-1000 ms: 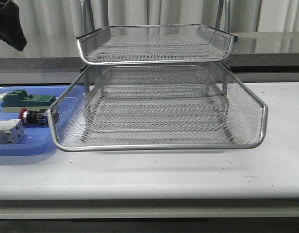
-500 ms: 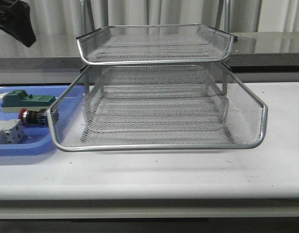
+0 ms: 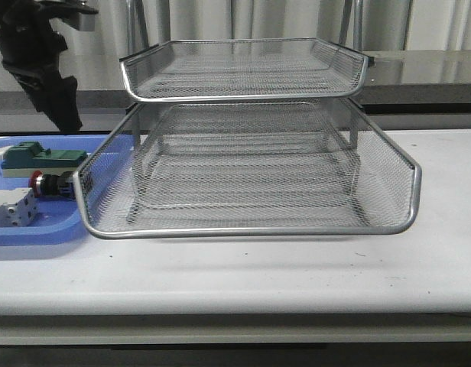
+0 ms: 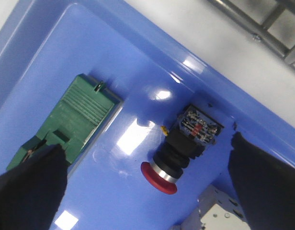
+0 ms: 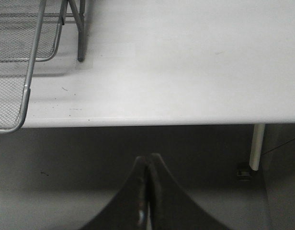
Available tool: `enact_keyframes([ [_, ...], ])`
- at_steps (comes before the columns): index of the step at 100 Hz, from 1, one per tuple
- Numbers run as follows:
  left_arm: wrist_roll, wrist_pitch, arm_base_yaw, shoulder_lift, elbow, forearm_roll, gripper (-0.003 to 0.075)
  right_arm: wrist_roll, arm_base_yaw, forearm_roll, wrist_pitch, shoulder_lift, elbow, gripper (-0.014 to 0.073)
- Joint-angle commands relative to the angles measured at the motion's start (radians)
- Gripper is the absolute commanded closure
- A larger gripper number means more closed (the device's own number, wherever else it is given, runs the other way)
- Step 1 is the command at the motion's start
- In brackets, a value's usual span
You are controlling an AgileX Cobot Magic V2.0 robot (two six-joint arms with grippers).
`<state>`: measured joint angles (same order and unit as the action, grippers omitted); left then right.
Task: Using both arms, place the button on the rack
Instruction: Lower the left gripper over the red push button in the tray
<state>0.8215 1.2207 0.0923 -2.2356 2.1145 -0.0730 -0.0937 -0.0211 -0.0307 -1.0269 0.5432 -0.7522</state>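
The button [image 3: 50,184] lies on its side in the blue tray [image 3: 37,229], right beside the lowest tier's left rim of the wire-mesh rack [image 3: 251,138]. In the left wrist view the button [image 4: 186,143] lies between the fingers, its red head toward the lower left. My left gripper [image 4: 145,148] is open, hovering above the button; in the front view it [image 3: 66,115] hangs over the tray. My right gripper [image 5: 148,159] is shut and empty, out past the table's front edge, off the rack's corner [image 5: 28,81]. It is out of the front view.
A green block [image 3: 40,158] lies at the tray's back, also in the left wrist view [image 4: 71,120]. A white terminal block [image 3: 10,208] sits at the tray's front, beside the button [image 4: 219,215]. The white table [image 3: 297,267] extends in front of the rack.
My left arm has come down and to the right from the top left corner, and now hangs over the blue tray. The button and rack have not moved.
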Motion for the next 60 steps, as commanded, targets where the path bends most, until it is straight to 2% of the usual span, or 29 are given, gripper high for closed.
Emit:
enact_keyframes([
  [1,0.04,0.057,-0.003,0.037,0.045,-0.02,0.0061,0.005,0.005,-0.015,0.05,0.002,-0.033,0.0663],
  [60,0.213,0.057,0.006,0.003,0.033,-0.045,0.0061,0.005,0.005,-0.015,0.05,0.002,-0.033,0.0663],
])
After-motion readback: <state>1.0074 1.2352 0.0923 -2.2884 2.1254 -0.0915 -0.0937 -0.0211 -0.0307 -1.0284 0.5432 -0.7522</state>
